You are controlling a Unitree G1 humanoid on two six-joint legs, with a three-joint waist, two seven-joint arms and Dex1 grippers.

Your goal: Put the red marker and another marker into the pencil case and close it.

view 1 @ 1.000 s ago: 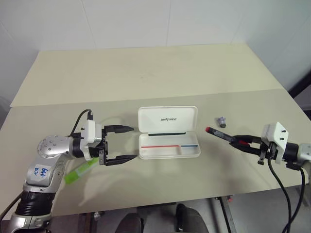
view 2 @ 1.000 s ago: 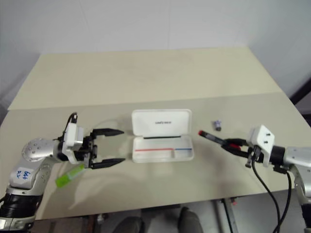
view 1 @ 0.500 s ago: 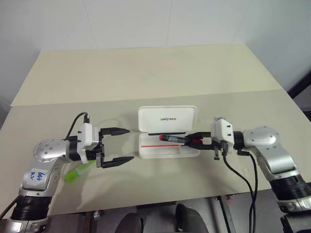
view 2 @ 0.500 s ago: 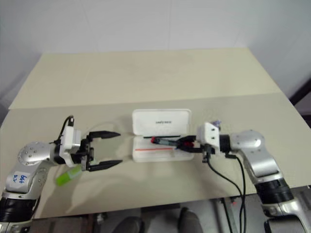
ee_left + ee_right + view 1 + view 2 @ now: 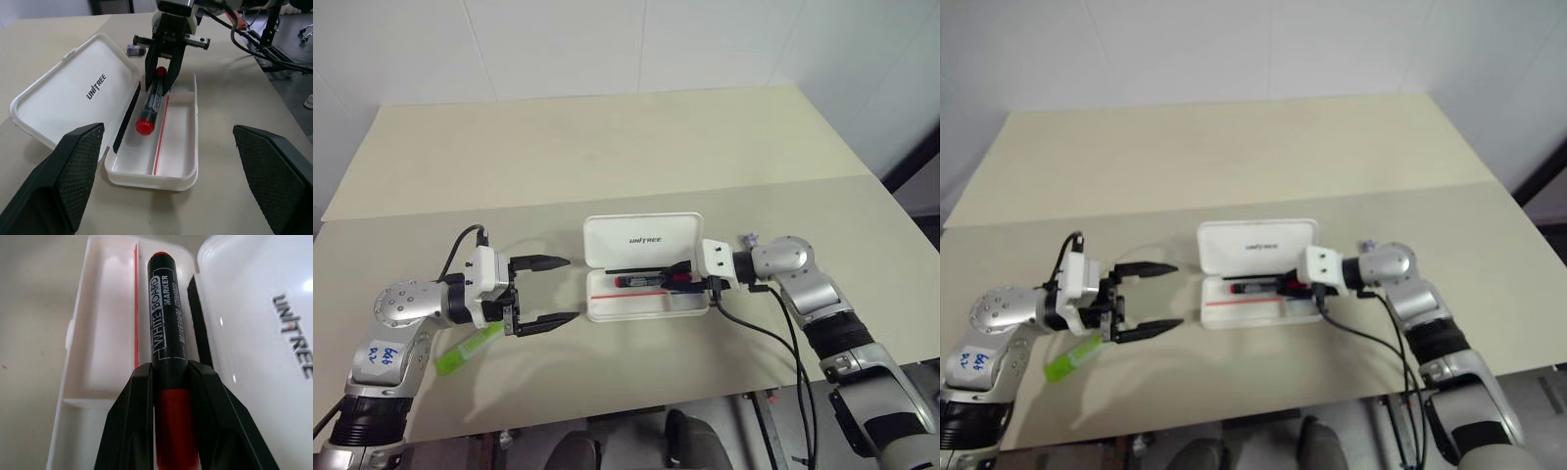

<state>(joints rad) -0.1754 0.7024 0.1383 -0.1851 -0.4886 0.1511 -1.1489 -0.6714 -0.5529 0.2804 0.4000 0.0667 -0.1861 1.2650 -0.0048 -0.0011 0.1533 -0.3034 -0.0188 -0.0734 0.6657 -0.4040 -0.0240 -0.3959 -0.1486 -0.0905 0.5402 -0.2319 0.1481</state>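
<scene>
In the left eye view the pencil case lies open at the middle of the table, its lid tipped back toward 12 o'clock and its tray toward 6 o'clock. The right gripper reaches in from 3 o'clock, its 2 black fingers pinching the red marker, which lies lengthwise over the tray's rear half with its free end pointing to 9 o'clock. The left gripper waits at 9 o'clock of the case, its 2 fingers spread wide and holding nothing, tips near the case's short end but apart from it. The lime-green highlighter lies on the table at 7 o'clock of the left gripper, partly under that wrist. A small dark object sits on the table at 3 o'clock of the lid. In the left wrist view the 2 spread fingers frame the open case, and the marker hangs tilted over the tray beside the red stripe, whether it touches the floor I cannot tell. In the right wrist view the 2 fingers press on the marker's red section, the black labelled barrel running out ahead of them, above the tray next to the lid's hinge.
</scene>
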